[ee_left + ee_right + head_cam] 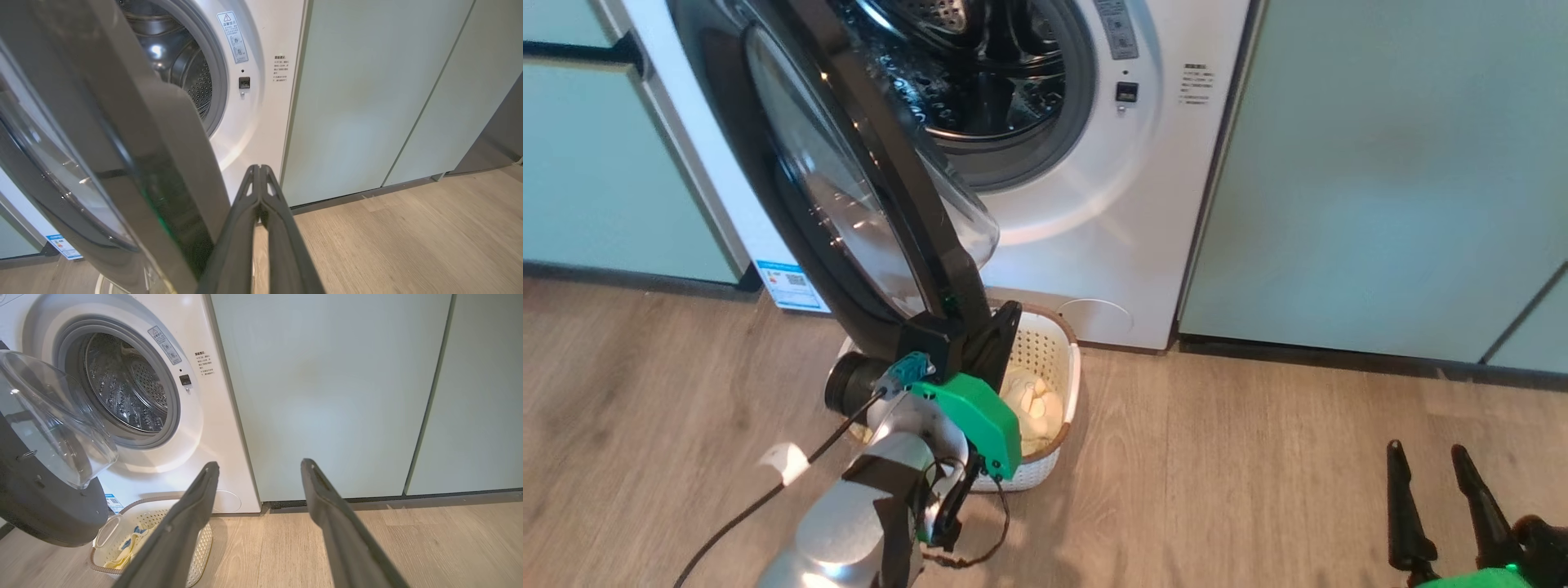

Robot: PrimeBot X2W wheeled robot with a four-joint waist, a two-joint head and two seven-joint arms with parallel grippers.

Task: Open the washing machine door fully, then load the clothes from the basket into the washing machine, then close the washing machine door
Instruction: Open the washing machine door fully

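Door opening under way: the washing machine door (849,188) stands swung partway out from the washing machine (1111,245), and its glossy rim and glass bowl hang over the left part of the basket (1068,367). The left gripper (259,168), fingers pressed together and holding nothing, lies just beside the door's free edge; whether it touches the rim cannot be told. Probable fault: shut fingers can only push, so they may slide off the smooth rim and let the door swing back toward the opening. A door left at this angle would also bar the path from basket to drum (980,73). The right gripper (1427,449) hangs spread wide and empty, low over the floor (1258,457), well apart from the machine. Containers: the basket, on the floor close before the machine's front, holds the clothes (1033,404), pale yellow and cream; the drum appears empty.
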